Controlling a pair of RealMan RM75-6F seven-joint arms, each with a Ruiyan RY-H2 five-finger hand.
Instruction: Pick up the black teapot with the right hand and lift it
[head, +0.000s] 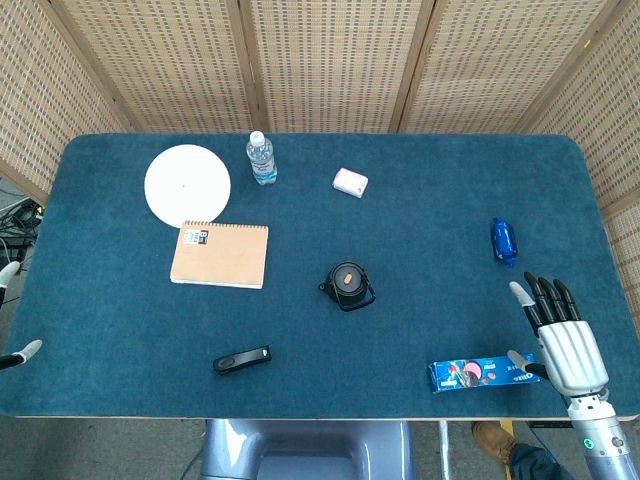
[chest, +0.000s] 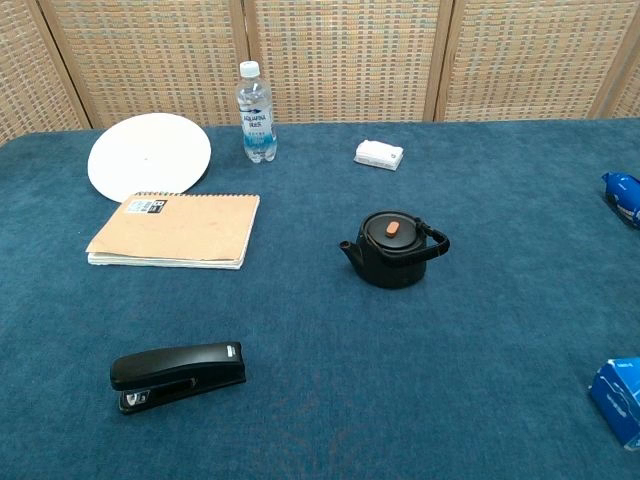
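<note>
The black teapot (head: 347, 286) (chest: 394, 249) stands upright near the middle of the blue table, with an orange knob on its lid, its spout to the left and its handle folded down to the right. My right hand (head: 561, 335) hovers open at the table's front right, fingers spread and pointing away from me, well to the right of the teapot. It holds nothing and is absent from the chest view. Only the fingertips (head: 22, 350) of my left hand show, at the far left edge of the head view.
A black stapler (head: 241, 360) (chest: 178, 374) lies front left. A tan notebook (head: 219, 254), white plate (head: 187, 185) and water bottle (head: 260, 158) sit at the back left. A white packet (head: 350, 182) lies at the back, a blue packet (head: 504, 240) right, a blue snack box (head: 480, 374) beside my right hand.
</note>
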